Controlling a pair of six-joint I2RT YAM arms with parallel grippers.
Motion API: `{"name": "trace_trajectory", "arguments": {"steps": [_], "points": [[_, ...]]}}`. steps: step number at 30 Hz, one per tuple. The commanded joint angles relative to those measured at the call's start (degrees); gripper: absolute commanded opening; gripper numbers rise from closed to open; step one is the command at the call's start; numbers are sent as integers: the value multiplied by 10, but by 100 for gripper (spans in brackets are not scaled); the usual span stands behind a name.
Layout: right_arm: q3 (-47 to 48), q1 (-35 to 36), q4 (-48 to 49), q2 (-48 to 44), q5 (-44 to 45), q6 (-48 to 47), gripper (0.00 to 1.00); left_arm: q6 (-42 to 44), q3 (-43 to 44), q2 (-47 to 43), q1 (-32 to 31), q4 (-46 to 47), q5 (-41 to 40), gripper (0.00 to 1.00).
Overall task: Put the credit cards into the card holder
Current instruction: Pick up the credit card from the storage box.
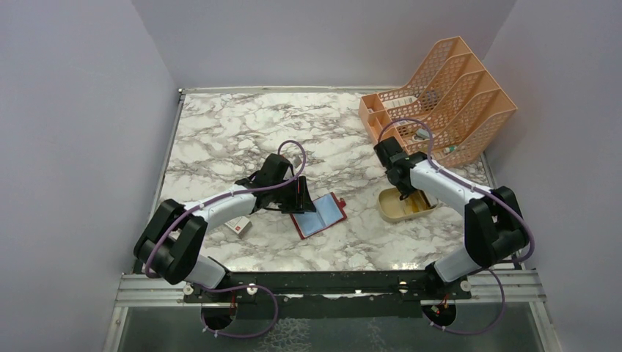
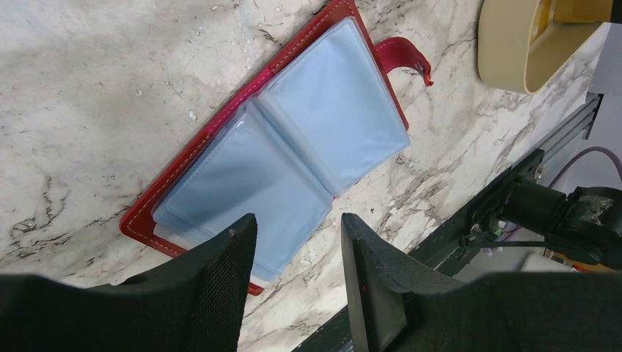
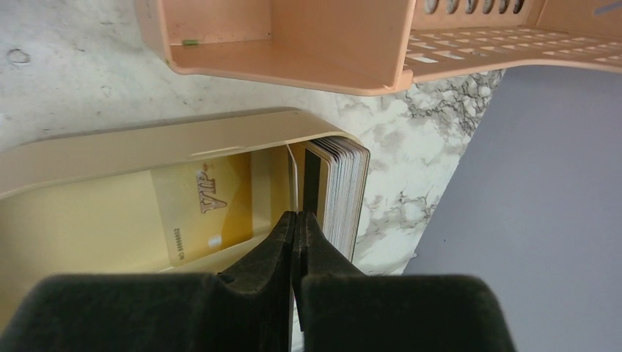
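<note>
My left gripper [image 2: 297, 246] hangs half-open over the opened red card holder [image 2: 293, 147]. Further out, my right gripper [image 3: 295, 218] is pinched shut on one credit card [image 3: 294, 176] from the stack [image 3: 345, 191] in the beige tray [image 3: 147, 147] — best lifted straight, slowly, clear of its neighbours.
</note>
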Motion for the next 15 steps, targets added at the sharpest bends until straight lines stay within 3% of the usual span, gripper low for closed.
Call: {"name": "trace_trajectory", "arguments": {"steps": [1, 15], "points": [[28, -4, -3, -21, -44, 9, 1, 0, -9, -17, 2, 6, 11, 49], [61, -4, -25, -40, -137, 16, 1, 1, -11, -17, 2, 5, 11, 50]]}}
